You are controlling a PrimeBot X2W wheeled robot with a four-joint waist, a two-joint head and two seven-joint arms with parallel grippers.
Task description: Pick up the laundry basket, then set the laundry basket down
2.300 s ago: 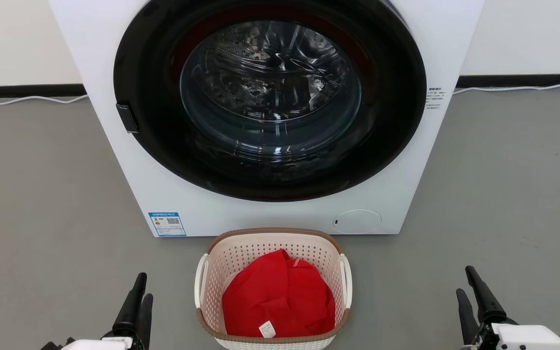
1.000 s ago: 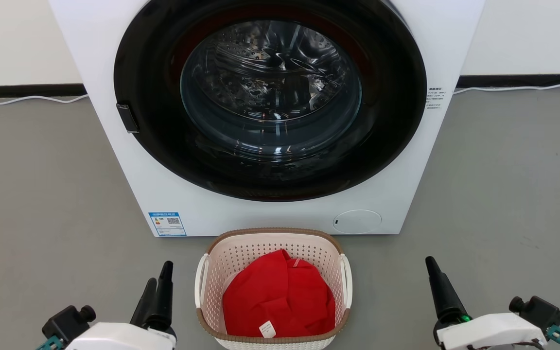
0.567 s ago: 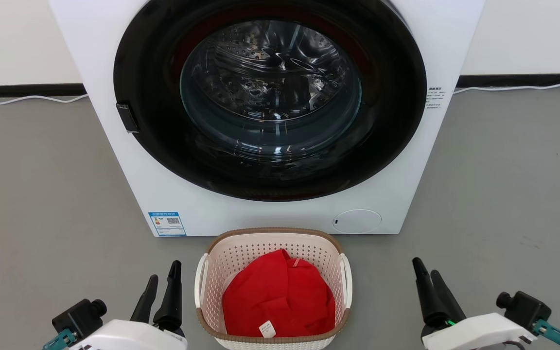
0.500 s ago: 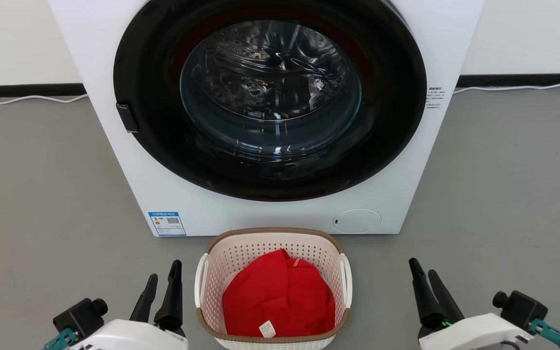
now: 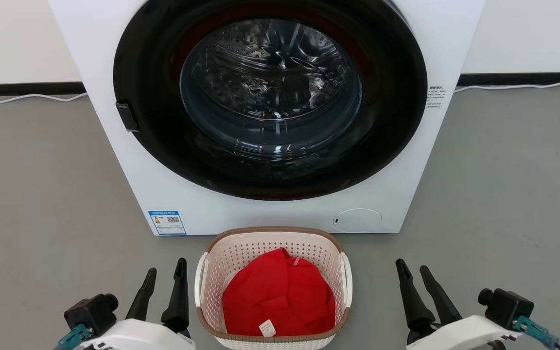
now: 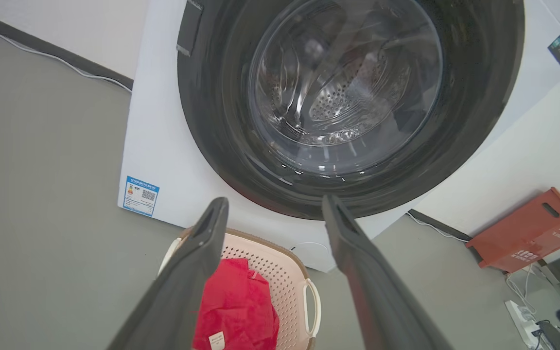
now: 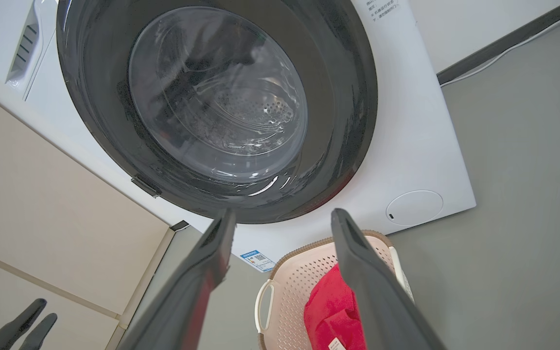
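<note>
Laundry basket (image 5: pixel 274 230): cream perforated plastic, rounded-rectangular, brown woven-look rim, white loop handles. It stands on the smooth grey floor (image 5: pixel 42 194) just before the washing machine (image 5: pixel 114 160), below its round glossy black door, and holds crumpled red cloth (image 5: pixel 280 296). Left gripper (image 5: pixel 166 266) and right gripper (image 5: pixel 411 265) are also before the machine, their tapered dark fingers parted, grasping nothing.
</note>
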